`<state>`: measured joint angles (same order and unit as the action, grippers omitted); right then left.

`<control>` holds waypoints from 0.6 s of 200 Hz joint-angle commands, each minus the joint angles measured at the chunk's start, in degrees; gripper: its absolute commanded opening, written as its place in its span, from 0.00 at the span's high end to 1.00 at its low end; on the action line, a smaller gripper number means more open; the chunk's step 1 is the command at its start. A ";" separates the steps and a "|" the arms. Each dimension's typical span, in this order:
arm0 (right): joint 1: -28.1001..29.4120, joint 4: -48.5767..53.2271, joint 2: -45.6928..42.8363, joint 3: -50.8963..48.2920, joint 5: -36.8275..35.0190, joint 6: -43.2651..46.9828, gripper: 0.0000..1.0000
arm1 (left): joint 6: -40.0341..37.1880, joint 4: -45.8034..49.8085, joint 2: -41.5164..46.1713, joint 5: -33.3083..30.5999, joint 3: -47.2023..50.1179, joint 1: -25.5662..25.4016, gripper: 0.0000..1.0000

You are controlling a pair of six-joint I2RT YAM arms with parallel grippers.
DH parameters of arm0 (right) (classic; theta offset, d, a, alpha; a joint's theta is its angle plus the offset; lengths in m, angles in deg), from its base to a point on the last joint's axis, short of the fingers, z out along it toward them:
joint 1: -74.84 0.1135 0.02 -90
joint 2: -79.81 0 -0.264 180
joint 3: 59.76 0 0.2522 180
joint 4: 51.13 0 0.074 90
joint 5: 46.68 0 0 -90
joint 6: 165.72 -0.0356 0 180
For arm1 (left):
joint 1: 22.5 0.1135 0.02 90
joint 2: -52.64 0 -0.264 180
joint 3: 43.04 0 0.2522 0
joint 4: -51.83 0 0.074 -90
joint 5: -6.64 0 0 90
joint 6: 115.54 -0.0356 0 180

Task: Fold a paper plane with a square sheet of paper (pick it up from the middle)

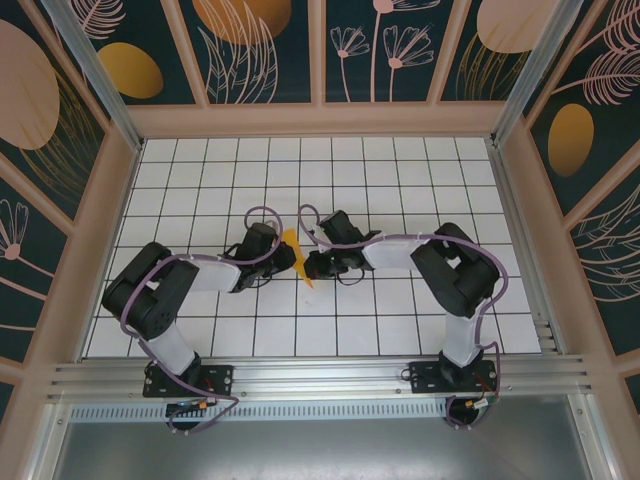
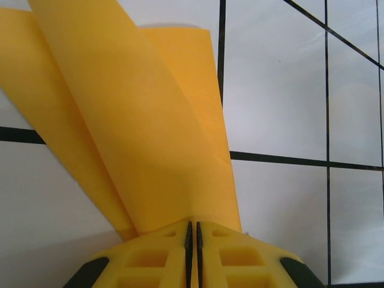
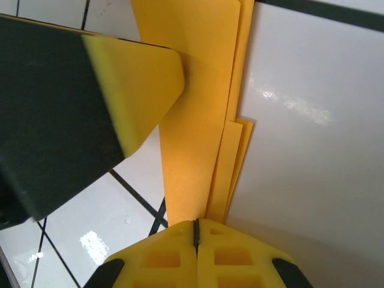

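Your two arms meet over the middle of the white grid table (image 1: 400, 180), with the folded paper (image 1: 292, 246) caught between them. From above, the orange-yellow paper shows as a narrow strip between the two black wrists. One end points toward the far wall and a thin tip points toward the near edge. Whether that tip touches the tiles cannot be told.

Your left gripper (image 2: 192, 233) is clenched on the paper. In its own wrist camera the yellow fingers (image 2: 150, 258) press together with only a thin dark seam between them. The paper rises out of that seam and fans into at least two overlapping flaps.

Your right gripper (image 3: 195, 229) is likewise clamped on the paper, its yellow fingers closed on the bottom end of a long strip that runs up and out of the top of the picture. Along that strip's right side you can see the stepped edges of several stacked layers. Higher up in the same view, a yellow-tipped finger (image 3: 150, 78) of the left gripper lies against the strip's left side. Glossy tiles and black grid lines show behind the paper in both wrist views.
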<state>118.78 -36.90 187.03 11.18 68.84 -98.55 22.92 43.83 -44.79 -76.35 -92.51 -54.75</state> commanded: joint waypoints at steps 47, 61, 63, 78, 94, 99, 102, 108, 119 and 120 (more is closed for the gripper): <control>1.66 0.52 -0.92 2.26 0.49 0.26 0.97 | 0.34 8.20 -3.71 -3.21 -2.76 0.35 0.88; 1.74 -0.19 0.21 2.45 1.72 -0.01 0.99 | 0.40 8.42 -3.73 -3.15 -2.85 0.35 0.88; 1.75 -0.27 0.34 2.52 1.90 -0.02 0.99 | 0.44 8.43 -3.69 -3.21 -2.85 0.35 0.88; 2.02 -0.39 1.23 3.12 2.95 0.06 0.99 | 0.40 8.88 -3.72 -3.27 -3.04 0.35 0.88; 2.11 0.38 2.44 3.90 2.63 0.23 0.99 | 0.41 9.04 -3.74 -3.30 -2.97 0.36 0.88; 2.09 0.85 2.86 4.21 2.36 0.32 1.00 | 0.40 9.15 -3.74 -3.36 -3.01 0.35 0.88; 2.11 0.96 2.98 4.28 2.24 0.33 1.00 | 0.40 9.19 -3.76 -3.39 -3.02 0.35 0.88; 2.09 1.39 3.40 4.50 1.81 0.41 1.00 | 0.40 9.26 -3.89 -3.40 -3.01 0.35 0.88; 2.07 2.29 3.84 4.71 0.64 0.48 1.00 | 0.40 9.47 -3.91 -3.57 -2.91 0.33 0.88; 2.05 2.36 3.90 4.74 0.52 0.45 1.00 | 0.36 9.46 -3.91 -3.53 -2.90 0.34 0.88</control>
<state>120.38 -36.79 189.34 13.76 70.35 -98.55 23.12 47.91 -46.05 -76.88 -95.61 -54.75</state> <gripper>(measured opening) 0.067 0.123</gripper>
